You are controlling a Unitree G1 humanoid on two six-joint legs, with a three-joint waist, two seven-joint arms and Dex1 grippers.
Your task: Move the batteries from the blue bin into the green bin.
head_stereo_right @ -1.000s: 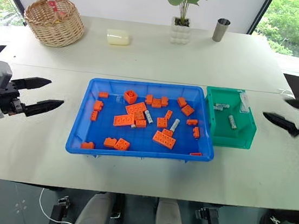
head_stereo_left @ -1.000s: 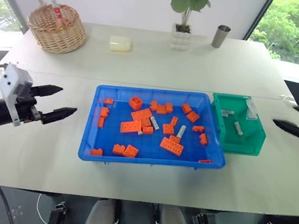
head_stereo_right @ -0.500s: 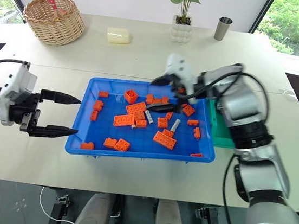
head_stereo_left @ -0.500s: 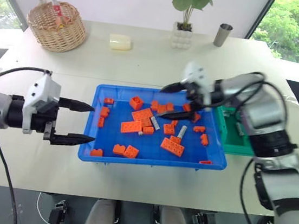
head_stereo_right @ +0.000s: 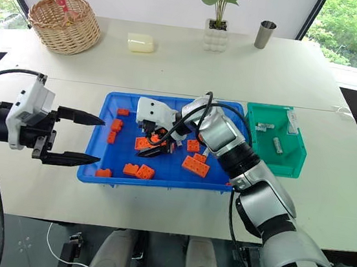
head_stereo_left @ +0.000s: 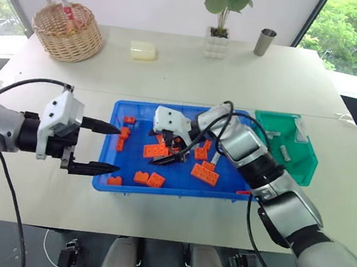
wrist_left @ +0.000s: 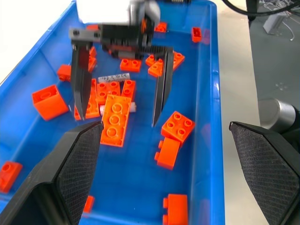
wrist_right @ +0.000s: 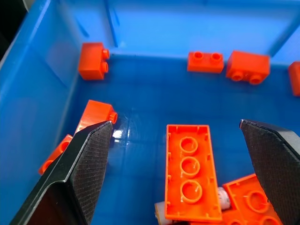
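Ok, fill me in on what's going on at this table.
The robot is sorting batteries out of the blue bin into the green bin, where a few batteries already lie. Its right hand is open, low over the orange bricks in the blue bin, holding nothing. The left hand is open at the bin's left rim, also empty.

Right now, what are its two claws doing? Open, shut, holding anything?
Left gripper: open, empty, at the blue bin's edge.
Right gripper: open, empty, over orange bricks in the bin.
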